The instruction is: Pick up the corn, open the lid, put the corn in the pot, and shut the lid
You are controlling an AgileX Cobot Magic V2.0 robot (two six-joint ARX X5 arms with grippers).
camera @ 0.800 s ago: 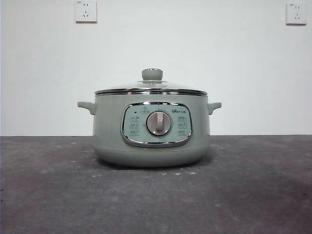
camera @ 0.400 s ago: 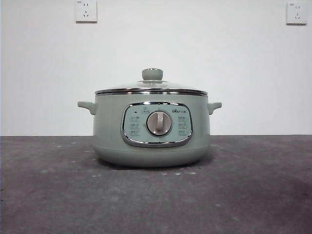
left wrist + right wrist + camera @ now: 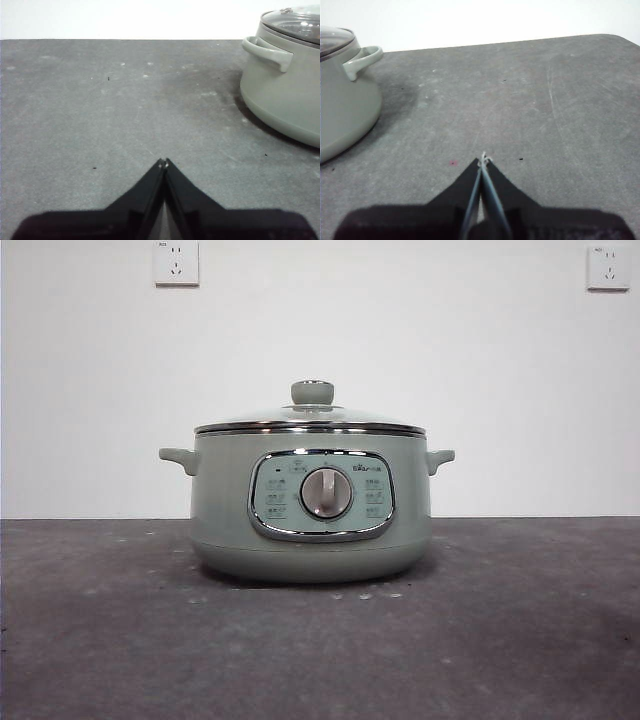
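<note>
The pale sage-green pot (image 3: 311, 505) stands in the middle of the dark grey table, its silver dial facing the front view. The clear glass lid (image 3: 311, 417) with its green knob sits shut on the pot. The pot also shows in the left wrist view (image 3: 285, 90) and in the right wrist view (image 3: 342, 100), each with a side handle. My left gripper (image 3: 163, 161) is shut and empty over bare table, apart from the pot. My right gripper (image 3: 483, 159) is shut and empty on the pot's other side. The corn is out of view.
The grey table (image 3: 520, 640) runs to a white wall with two sockets (image 3: 176, 262). The table's rounded far corner (image 3: 615, 37) shows in the right wrist view. Neither arm shows in the front view.
</note>
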